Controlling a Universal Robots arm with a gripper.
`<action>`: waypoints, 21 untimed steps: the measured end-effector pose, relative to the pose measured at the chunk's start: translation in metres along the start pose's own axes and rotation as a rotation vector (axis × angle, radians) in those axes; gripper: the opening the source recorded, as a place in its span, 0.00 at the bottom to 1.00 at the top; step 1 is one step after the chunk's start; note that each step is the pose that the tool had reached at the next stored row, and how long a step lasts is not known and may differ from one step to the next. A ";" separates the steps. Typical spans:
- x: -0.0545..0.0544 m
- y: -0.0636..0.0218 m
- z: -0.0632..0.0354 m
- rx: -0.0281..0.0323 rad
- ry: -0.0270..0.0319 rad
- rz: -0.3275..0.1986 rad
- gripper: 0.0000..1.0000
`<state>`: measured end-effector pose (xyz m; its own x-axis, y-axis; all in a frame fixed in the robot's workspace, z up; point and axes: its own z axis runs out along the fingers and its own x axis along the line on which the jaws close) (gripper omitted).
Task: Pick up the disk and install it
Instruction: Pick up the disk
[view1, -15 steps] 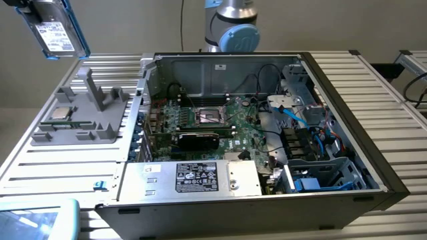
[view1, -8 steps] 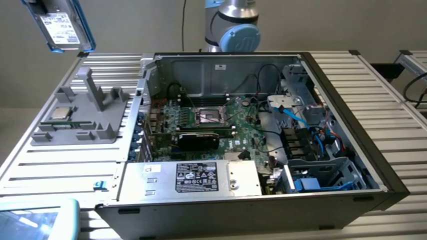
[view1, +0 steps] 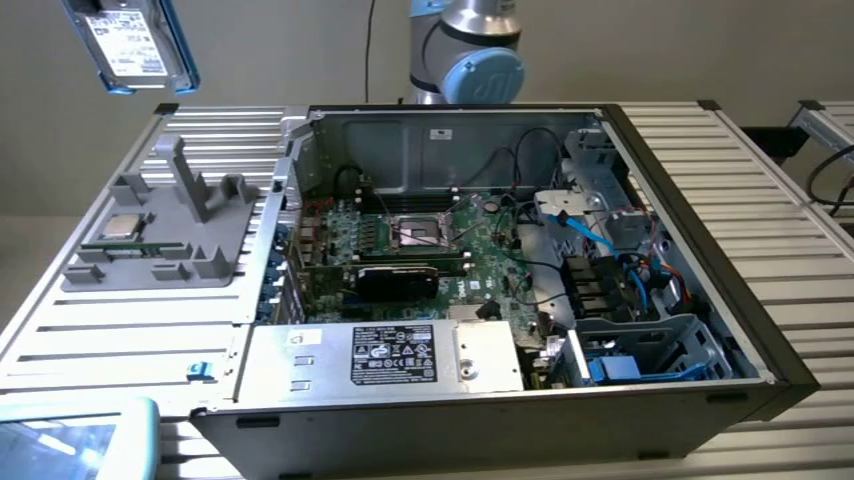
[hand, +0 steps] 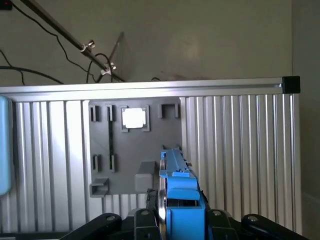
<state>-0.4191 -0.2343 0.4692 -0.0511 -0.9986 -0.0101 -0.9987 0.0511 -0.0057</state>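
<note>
**Disk aloft over the fixture, clamped in the tool**

Nearest in the exterior view lies one silver box (view1: 400, 355) with a black-and-white label, set in the front of one open computer case (view1: 400, 150). Towards the exterior view's left, on the ribbed metal surface (view1: 120, 330), sits one grey fixture (view1: 160, 235) carrying one small square chip (view1: 123, 226). Behind the case rises the base of the single arm (view1: 461, 50), with its blue joint cap. The wrist is held high, looking down on the fixture. There is one disk (view1: 134, 45), held in the air above the fixture, well clear of the surface (white label facing the exterior camera). The tool (hand: 177, 220) is partly closed, its fingers (hand: 145, 216) pressing either side of the disk's blue frame.
</note>
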 end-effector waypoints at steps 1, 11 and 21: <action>0.002 -0.0018 -0.0015 0.0000 0.0000 0.000 0.37; 0.020 -0.0217 -0.0094 -0.0002 -0.0016 0.000 0.37; 0.029 -0.0531 -0.0094 -0.0005 -0.0096 0.000 0.37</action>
<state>-0.3676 -0.2657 0.4786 -0.0511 -0.9985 -0.0197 -0.9987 0.0512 -0.0052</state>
